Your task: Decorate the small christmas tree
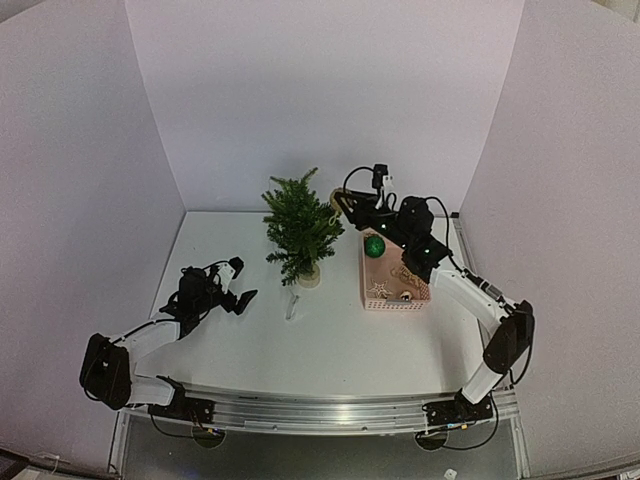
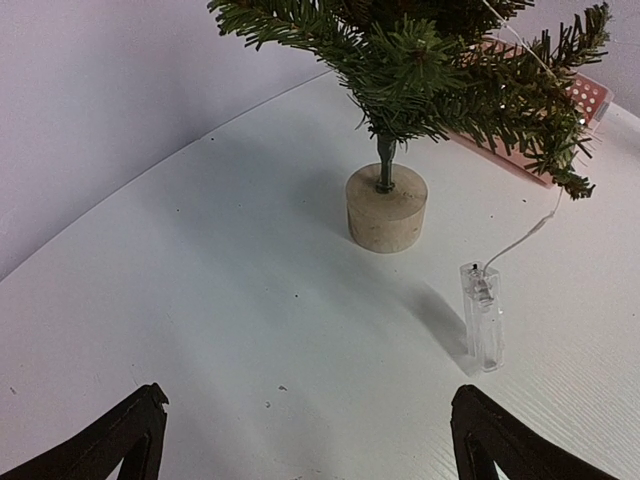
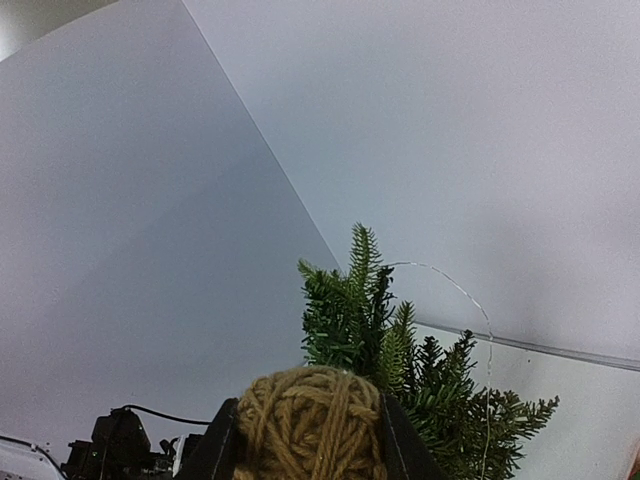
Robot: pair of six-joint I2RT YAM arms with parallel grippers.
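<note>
The right pincer (image 3: 310, 445) pinches a brown yarn ball (image 3: 314, 405) high beside the small christmas tree (image 1: 300, 225), which stands on the desk (image 1: 250, 340) near its middle. The left pincer (image 2: 310, 415) is spread wide. I think the ball is being hung, so next it needs a branch to rest on.

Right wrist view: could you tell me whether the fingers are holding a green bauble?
No, the fingers of the right gripper clasp a tan yarn ball.

The white worktop (image 1: 330, 345) carries the small christmas tree (image 1: 300, 228) near centre, a pink basket (image 1: 397, 302) at its 3 o'clock and a clear battery case (image 1: 291, 305) at 7 o'clock.
</note>
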